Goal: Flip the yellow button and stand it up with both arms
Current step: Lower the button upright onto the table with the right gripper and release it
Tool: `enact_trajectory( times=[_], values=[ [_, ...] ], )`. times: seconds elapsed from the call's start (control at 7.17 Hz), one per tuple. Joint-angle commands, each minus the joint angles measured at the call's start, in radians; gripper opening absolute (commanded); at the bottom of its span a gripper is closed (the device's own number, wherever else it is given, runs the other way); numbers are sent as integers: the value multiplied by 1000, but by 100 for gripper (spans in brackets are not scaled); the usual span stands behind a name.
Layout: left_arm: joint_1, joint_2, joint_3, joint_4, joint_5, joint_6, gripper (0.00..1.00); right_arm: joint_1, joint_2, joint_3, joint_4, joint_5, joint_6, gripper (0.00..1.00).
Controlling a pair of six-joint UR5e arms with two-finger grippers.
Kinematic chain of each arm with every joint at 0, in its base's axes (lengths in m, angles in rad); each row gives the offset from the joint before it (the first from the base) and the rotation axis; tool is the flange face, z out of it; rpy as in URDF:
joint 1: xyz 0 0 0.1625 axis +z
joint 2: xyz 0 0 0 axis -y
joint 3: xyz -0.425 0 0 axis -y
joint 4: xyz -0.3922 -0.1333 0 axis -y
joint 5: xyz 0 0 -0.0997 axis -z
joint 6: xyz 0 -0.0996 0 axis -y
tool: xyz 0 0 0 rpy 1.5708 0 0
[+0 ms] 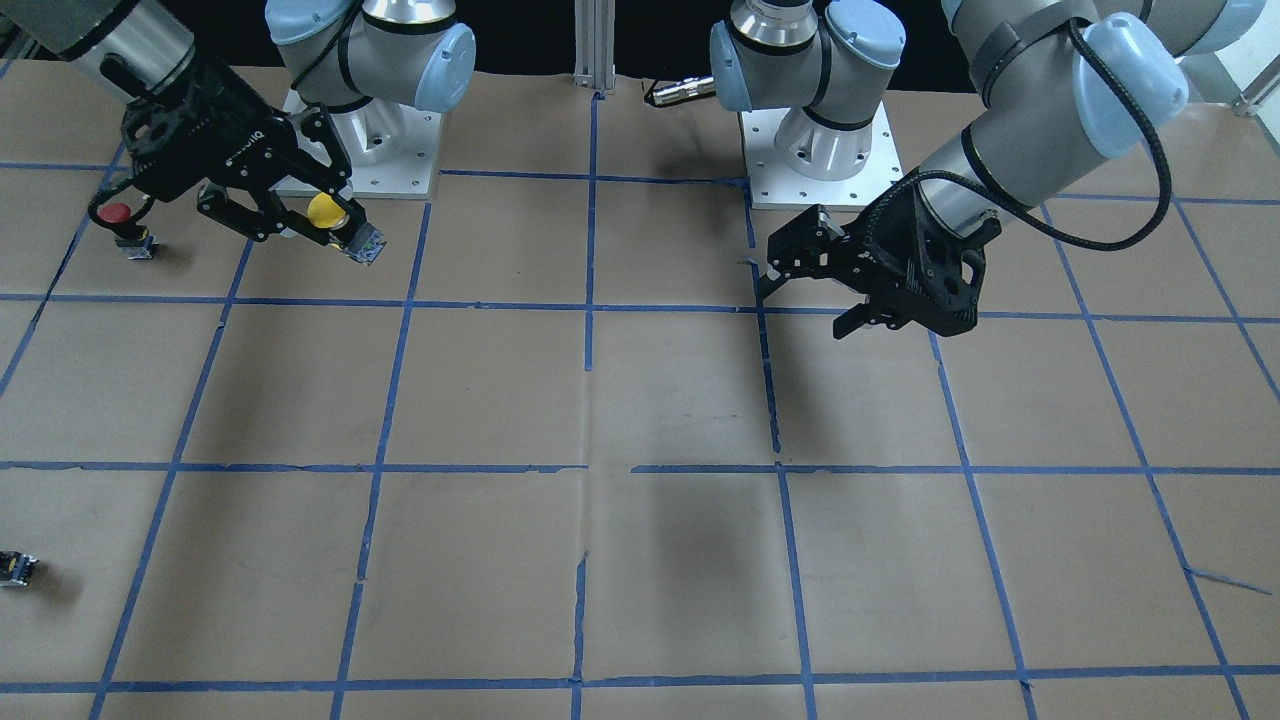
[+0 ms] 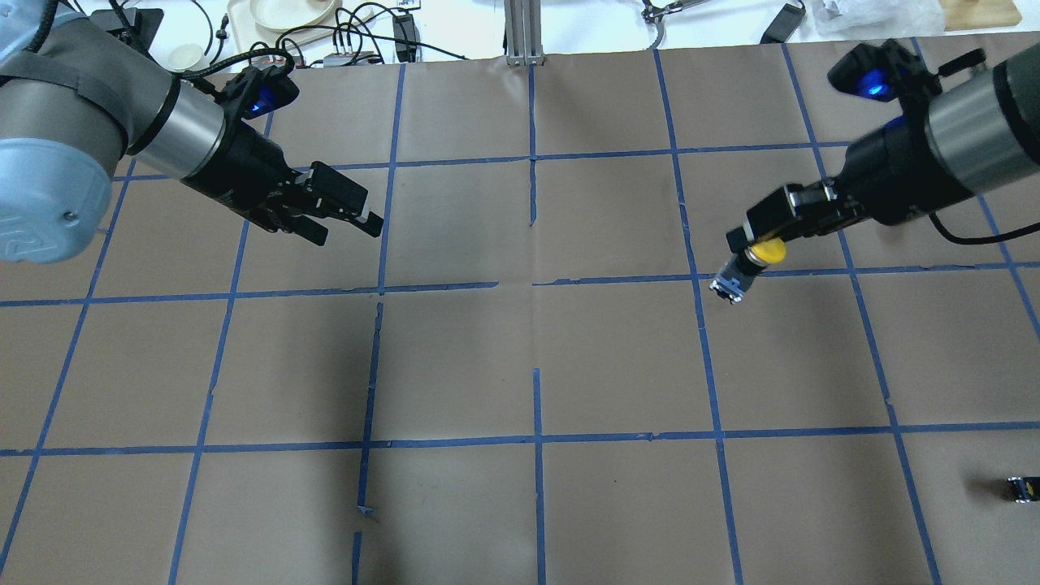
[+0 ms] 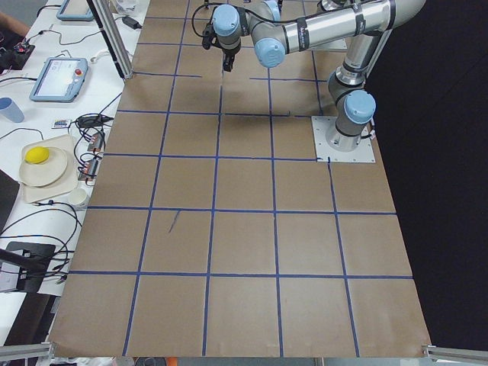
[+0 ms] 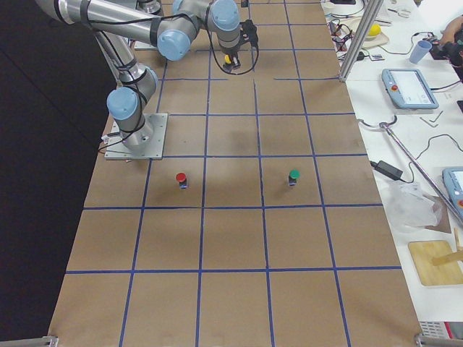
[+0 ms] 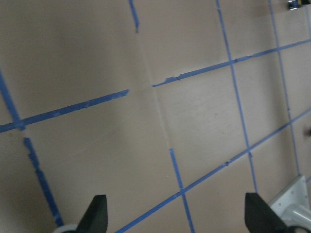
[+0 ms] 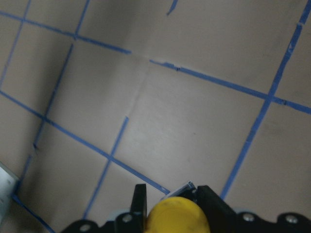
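The yellow button (image 2: pixel 767 251) is held above the table in my right gripper (image 2: pixel 751 244). The fingers are shut at its yellow cap, and its grey-black body (image 2: pixel 730 286) sticks out tilted, down and toward the table's middle. In the front-facing view, the button (image 1: pixel 327 210) sits in the right gripper (image 1: pixel 318 218) at the upper left. The right wrist view shows the cap (image 6: pixel 177 216) between the jaws. My left gripper (image 2: pixel 345 230) is open and empty, hovering over the table's left half, far from the button. It also shows in the front-facing view (image 1: pixel 805 307) and the left wrist view (image 5: pixel 177 216).
A red-capped button (image 1: pixel 118 214) stands well away from the right gripper. A green-capped button (image 4: pixel 294 176) stands farther out on the table. Its body is a tiny black block (image 2: pixel 1022 488). Blue tape lines grid the brown paper.
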Motion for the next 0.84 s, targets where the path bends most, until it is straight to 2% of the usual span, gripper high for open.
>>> enact_trajectory(
  times=[0.0, 0.14, 0.28, 0.42, 0.56, 0.7],
  values=[
    [-85, 50, 81, -1, 244, -134, 100, -8, -10, 103, -105, -196, -378, 27],
    [-122, 49, 135, -71, 330, -181, 100, -14, -4, 120, -117, -286, -544, 27],
    [-140, 41, 158, -88, 332, -185, 100, -68, -2, 124, -140, -334, -623, 27],
    [-144, 41, 158, -88, 331, -185, 100, -178, 16, 126, -143, -329, -765, 27],
    [-147, 41, 157, -87, 322, -186, 100, -293, 62, 125, -144, -318, -1003, 26],
    [-150, 49, 153, -88, 331, -186, 100, -357, 85, 125, -196, -318, -1165, 26]
  ],
)
